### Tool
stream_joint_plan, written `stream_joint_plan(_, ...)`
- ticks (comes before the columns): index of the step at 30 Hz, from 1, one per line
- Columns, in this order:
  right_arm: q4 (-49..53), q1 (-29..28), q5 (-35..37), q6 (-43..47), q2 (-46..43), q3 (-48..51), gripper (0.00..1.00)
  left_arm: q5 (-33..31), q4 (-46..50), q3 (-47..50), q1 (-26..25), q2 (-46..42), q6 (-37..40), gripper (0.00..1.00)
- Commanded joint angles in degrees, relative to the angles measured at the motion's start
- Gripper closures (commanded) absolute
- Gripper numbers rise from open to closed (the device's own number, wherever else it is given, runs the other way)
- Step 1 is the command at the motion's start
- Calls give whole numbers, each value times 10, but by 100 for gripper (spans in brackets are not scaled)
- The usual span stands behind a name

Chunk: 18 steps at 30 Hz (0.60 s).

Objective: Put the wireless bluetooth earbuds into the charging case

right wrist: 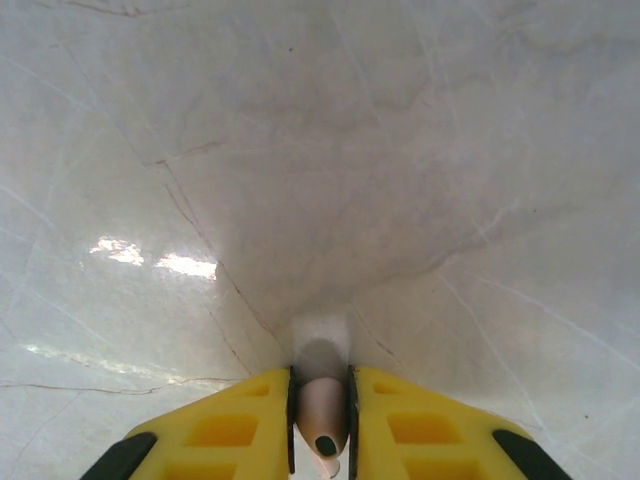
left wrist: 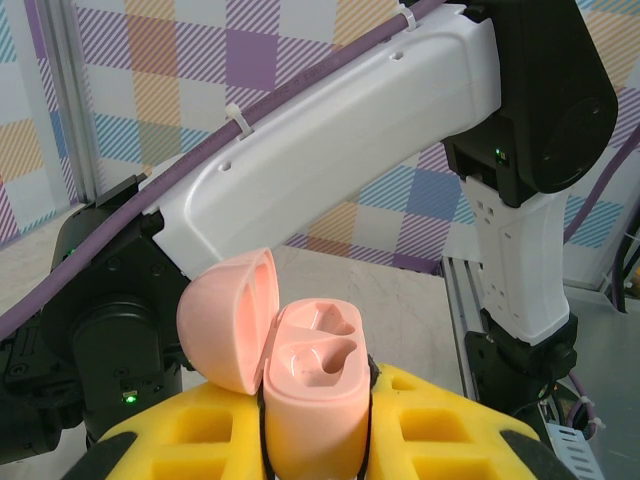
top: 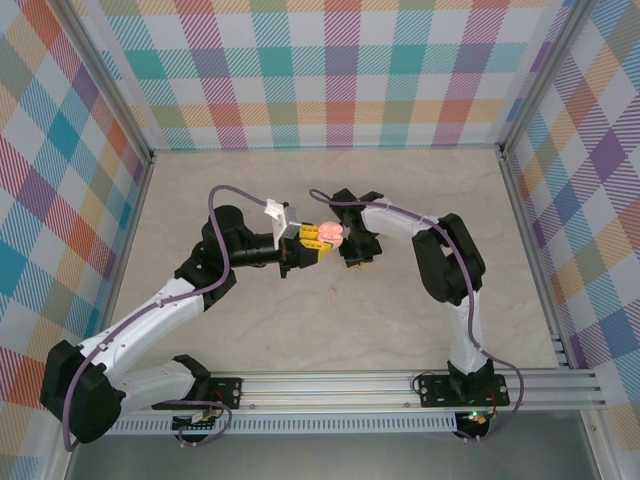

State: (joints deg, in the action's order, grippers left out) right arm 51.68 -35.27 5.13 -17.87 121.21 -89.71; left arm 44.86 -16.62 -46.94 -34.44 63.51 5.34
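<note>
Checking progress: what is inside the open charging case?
The charging case shows two moulded wells, both empty. Its lid is turned partly away, so its hollow is half hidden.

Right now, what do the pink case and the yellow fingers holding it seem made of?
Charging case: likely smooth moulded plastic, satin finish, with a soft even sheen and rounded sockets. Yellow fingers: probably hard matte plastic with recessed square pockets; rubber cannot be excluded.

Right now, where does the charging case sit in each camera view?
Top: charging case, pink, mid-picture where left gripper and right gripper meet.
Left wrist: charging case bottom centre, lid open, clamped in the left gripper.
Right wrist: a pale dark-tipped piece between the fingers; I cannot tell what.
Shared landmark: the pale marbled table.
</note>
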Motion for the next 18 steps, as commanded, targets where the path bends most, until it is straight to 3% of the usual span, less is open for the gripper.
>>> stream_joint_plan(1,18,4,-5,-22,10,12,80,-5,-2,4,-7,-8,1,92)
stream_joint_plan(7,-39,32,-60,-49,-28,60,81,-8,-2,6,-7,-10,0,92)
stream_joint_plan(18,-218,106,-227,-95,-147,197,82,-50,-12,9,-7,5,-29,92)
